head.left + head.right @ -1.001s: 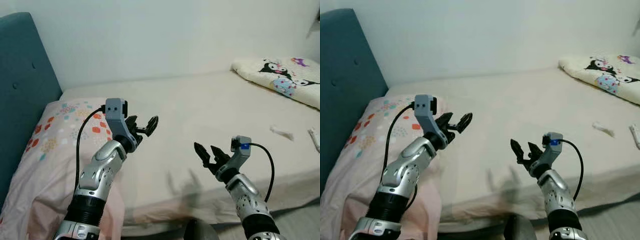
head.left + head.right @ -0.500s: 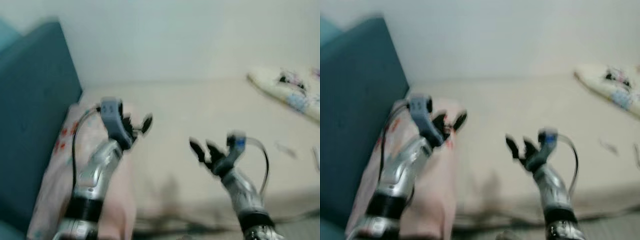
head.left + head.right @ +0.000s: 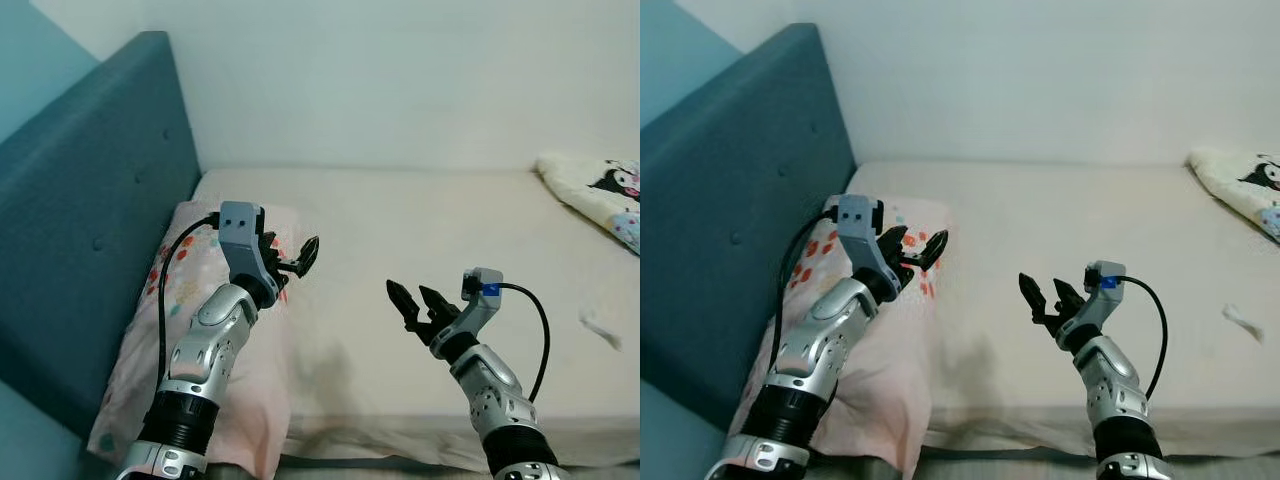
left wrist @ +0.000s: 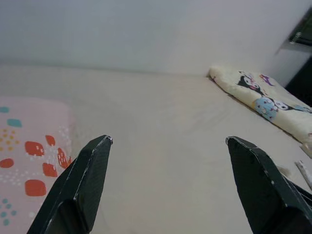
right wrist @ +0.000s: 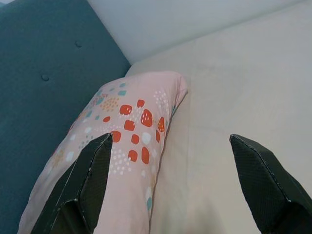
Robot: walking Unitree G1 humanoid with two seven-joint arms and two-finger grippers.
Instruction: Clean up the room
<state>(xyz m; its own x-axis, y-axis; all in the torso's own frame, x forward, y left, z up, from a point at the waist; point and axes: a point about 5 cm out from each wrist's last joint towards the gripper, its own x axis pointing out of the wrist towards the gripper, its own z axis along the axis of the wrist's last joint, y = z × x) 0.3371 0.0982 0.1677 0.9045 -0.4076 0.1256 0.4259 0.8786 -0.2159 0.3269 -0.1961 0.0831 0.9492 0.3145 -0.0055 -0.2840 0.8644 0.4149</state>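
Hovering over the bed (image 3: pixel 420 230): left gripper (image 3: pixel 290 258) above the pink pillow (image 3: pixel 190 330), right gripper (image 3: pixel 412 302) above bare mattress. Both released, fingers spread, grasping nothing.

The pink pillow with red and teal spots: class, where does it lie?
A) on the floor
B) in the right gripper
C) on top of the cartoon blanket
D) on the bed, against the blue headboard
D: the pink pillow lies on the bed beside the blue headboard, held by neither gripper.
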